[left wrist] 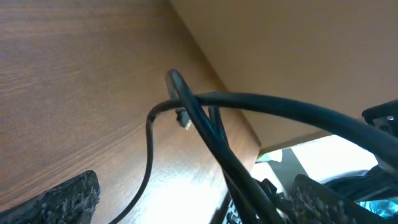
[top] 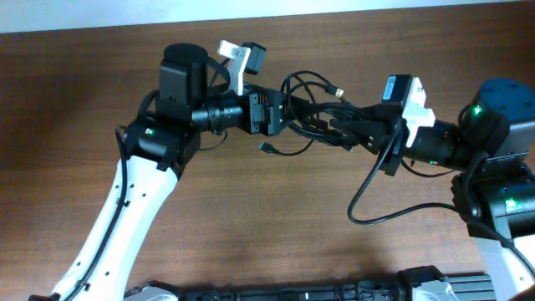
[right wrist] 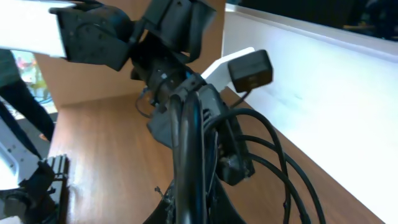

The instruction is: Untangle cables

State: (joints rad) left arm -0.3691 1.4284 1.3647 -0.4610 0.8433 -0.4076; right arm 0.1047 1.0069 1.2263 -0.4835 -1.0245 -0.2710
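Over a brown wooden table (top: pixel 276 221), thin black cables (top: pixel 322 114), seemingly still tangled, are pinched by the right gripper (top: pixel 349 138), with the left gripper (top: pixel 284 117) spread wide.

From overhead, looks straight down on the whole table (top: pixel 276 234). From each wrist, sits high and close, facing inward; shares the cables (left wrist: pixel 267 101) throughout.
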